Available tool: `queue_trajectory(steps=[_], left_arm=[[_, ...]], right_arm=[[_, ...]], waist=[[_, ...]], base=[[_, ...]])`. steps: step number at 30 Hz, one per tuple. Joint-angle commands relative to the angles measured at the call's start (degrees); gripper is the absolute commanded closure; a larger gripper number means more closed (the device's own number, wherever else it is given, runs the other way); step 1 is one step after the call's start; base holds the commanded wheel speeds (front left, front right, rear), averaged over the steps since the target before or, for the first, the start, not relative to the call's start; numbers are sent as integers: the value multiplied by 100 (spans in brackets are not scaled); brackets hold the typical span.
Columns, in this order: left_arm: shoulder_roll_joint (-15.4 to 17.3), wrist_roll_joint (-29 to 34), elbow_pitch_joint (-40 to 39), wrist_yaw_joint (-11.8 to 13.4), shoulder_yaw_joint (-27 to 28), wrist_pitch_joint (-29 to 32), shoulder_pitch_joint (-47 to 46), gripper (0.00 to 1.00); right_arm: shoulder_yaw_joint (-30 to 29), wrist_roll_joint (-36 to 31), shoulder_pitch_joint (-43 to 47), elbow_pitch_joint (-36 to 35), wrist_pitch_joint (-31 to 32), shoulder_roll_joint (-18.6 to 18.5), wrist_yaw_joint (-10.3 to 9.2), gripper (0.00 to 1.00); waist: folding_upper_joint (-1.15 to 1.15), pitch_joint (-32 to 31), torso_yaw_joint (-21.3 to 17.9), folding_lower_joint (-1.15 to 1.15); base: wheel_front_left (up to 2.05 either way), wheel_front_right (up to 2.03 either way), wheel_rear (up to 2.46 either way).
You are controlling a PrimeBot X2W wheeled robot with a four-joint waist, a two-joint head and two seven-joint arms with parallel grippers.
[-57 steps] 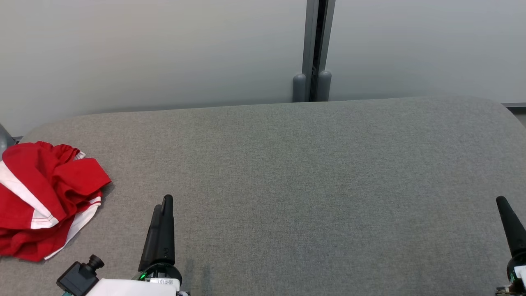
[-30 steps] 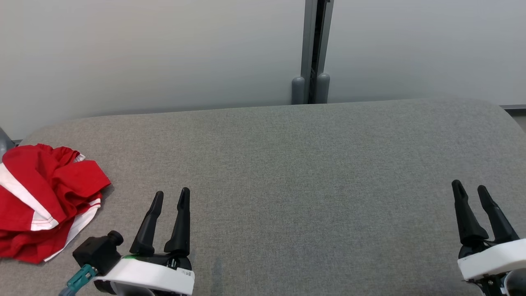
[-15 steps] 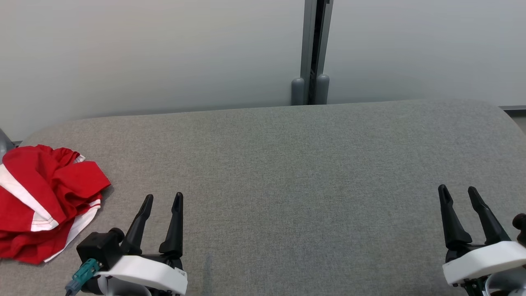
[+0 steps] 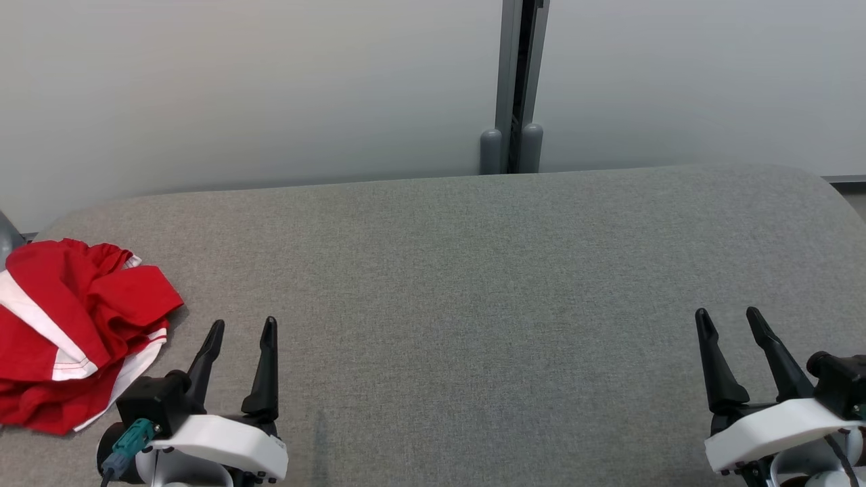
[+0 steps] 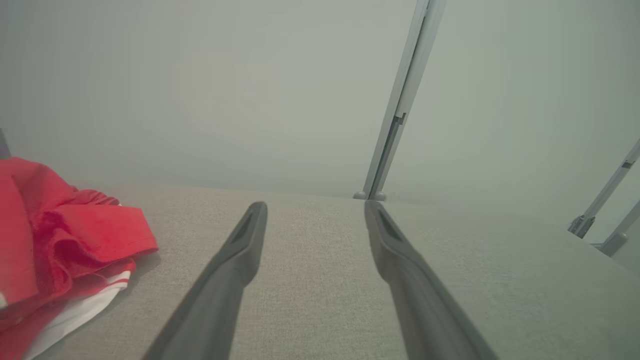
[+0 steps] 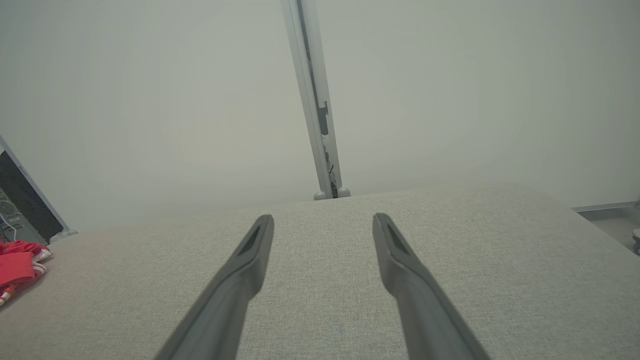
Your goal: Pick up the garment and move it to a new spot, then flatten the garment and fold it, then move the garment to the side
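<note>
Hugging left edge of table: garment

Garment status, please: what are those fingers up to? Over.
Left fingers open, empty, right of garment, not touching. Right fingers open, empty, far right. Garment crumpled at table left end. Nothing in the way.

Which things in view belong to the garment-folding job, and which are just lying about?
Job: crumpled red garment with white stripes; grey fabric-covered table it lies on; left gripper, open; right gripper, open.
Just there: pale wall panels; grey metal post between them.
</note>
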Motion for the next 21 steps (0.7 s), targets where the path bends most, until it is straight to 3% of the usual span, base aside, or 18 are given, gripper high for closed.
queue_trajectory(steps=[1, 21], left_arm=[[76, 179, 18, 75, 64, 13, -110, 0], [90, 786, 165, 330, 202, 223, -84, 0]], right_arm=[[45, -173, -89, 10, -95, -30, 10, 0], [51, -694, -115, 291, -207, 125, 11, 0]], waist=[[0, -3, 0, 0], [0, -41, -2, 0]], base=[[0, 0, 0], [0, 0, 0]])
